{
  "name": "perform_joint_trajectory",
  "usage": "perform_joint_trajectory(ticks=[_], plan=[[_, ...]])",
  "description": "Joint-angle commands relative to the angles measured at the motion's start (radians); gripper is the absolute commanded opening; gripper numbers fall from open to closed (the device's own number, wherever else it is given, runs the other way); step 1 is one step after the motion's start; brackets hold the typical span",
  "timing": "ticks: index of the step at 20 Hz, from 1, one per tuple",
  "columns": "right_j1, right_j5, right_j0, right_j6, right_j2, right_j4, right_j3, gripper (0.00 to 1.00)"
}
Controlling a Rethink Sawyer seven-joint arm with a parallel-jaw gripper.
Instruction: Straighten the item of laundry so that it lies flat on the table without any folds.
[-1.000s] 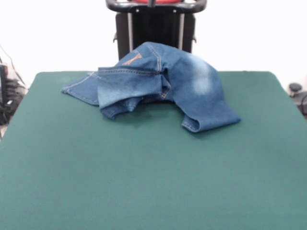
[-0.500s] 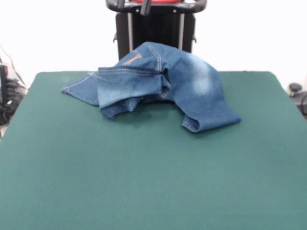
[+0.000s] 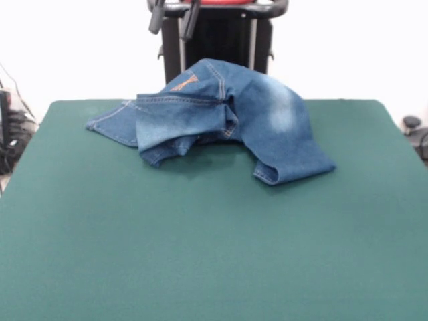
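Note:
The jeans (image 3: 221, 120) lie crumpled at the far middle of the green table (image 3: 200, 234). One leg is folded over the waist on the left, and the other leg runs down to the right and ends in a hem (image 3: 267, 175). An orange-stitched pocket shows on top. My gripper (image 3: 174, 19) shows only as two dark fingers at the top edge, above and behind the jeans' left part. The fingers are apart with nothing between them, and they do not touch the cloth.
The black pedestal (image 3: 214, 47) stands behind the table's far edge, right behind the jeans. Cables and dark gear (image 3: 10, 134) sit off the table's left side. A small dark object (image 3: 411, 124) lies off the right side.
The gripper's fingers have come down into view at the top edge and shifted left. The jeans have not moved.

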Motion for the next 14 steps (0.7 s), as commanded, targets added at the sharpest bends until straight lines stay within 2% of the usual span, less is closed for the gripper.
perform_joint_trajectory(ticks=[1,6,11,14], plan=[[-0.030,0.120,-0.050,-0.113,0.291,0.201,0.052,1.00],[-0.044,0.138,-0.075,-0.192,0.343,0.287,0.072,1.00],[-0.013,0.110,-0.106,-0.283,0.374,0.409,0.078,1.00],[0.001,0.087,-0.120,-0.312,0.385,0.446,0.074,1.00]])
